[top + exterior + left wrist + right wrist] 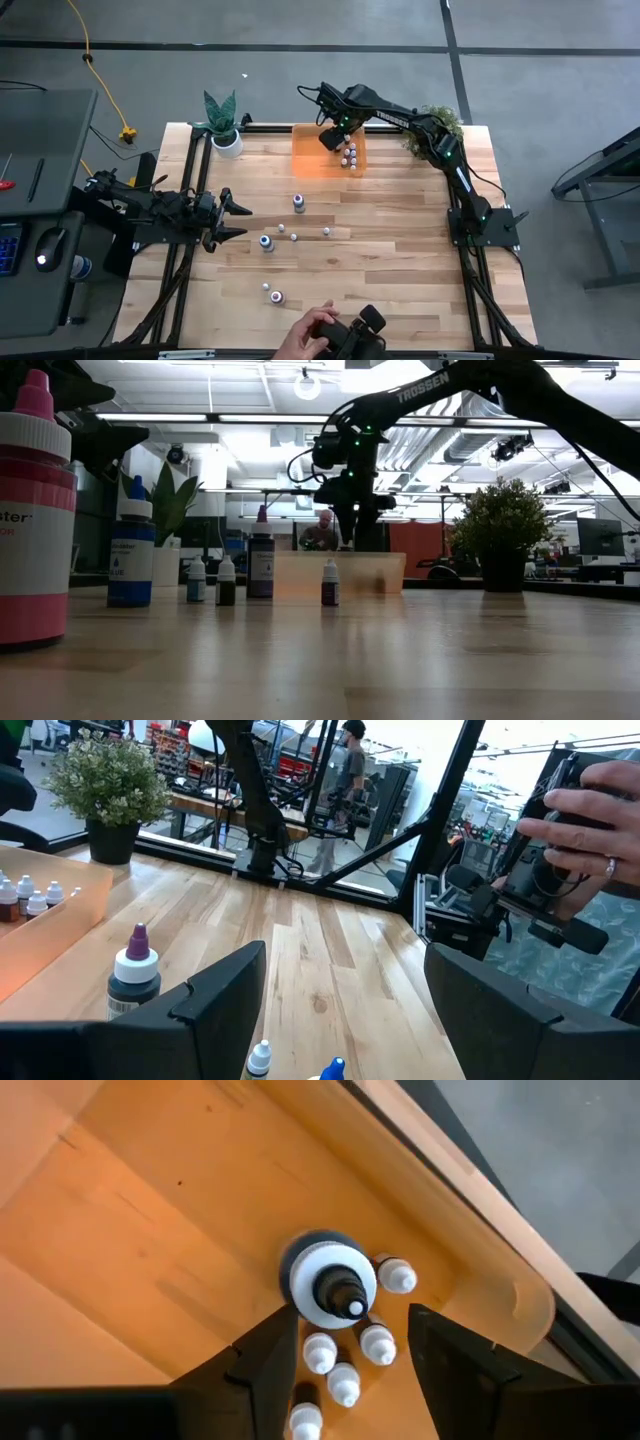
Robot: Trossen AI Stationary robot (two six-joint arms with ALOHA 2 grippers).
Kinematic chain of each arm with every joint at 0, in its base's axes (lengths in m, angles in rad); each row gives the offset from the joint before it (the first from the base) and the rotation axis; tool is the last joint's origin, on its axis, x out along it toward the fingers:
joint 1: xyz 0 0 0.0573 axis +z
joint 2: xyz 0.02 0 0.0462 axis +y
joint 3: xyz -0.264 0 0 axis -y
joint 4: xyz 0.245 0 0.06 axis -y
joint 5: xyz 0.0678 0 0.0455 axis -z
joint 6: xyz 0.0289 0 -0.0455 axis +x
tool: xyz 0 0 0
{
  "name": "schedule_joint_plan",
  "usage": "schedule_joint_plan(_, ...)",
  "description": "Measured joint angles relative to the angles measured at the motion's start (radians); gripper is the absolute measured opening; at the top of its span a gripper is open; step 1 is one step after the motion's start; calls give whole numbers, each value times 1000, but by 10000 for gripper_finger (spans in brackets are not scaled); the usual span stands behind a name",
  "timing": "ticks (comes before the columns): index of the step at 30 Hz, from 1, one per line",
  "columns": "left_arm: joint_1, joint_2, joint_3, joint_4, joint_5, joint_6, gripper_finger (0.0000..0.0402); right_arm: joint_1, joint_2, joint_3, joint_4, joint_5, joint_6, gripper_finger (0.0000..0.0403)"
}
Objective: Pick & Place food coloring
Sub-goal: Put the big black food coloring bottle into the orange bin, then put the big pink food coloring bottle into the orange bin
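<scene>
A pale wooden bench (400, 250) stands on a grey floor (560, 60). At its far left corner sits a spiky green plant in a white pot (224, 124); at the far right corner, a bushy plant (440, 122). A yellow cable (92, 50) trails across the floor.

Orange bin (312, 150), white-capped bottles (345, 1382)

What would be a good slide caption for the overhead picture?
Right gripper hovers open over bottles in the orange bin; more food coloring bottles wait on the table.
</scene>
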Motion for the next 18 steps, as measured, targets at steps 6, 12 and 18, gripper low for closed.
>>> schedule_joint_plan(6,0,0,0,0,0,0,271,0,-1,31,0,3,-21,197)
schedule_joint_plan(12,0,0,0,0,0,0,271,0,-2,109,-7,3,-63,213)
schedule_joint_plan(18,0,0,0,0,0,0,271,0,-12,178,-33,12,-110,219)
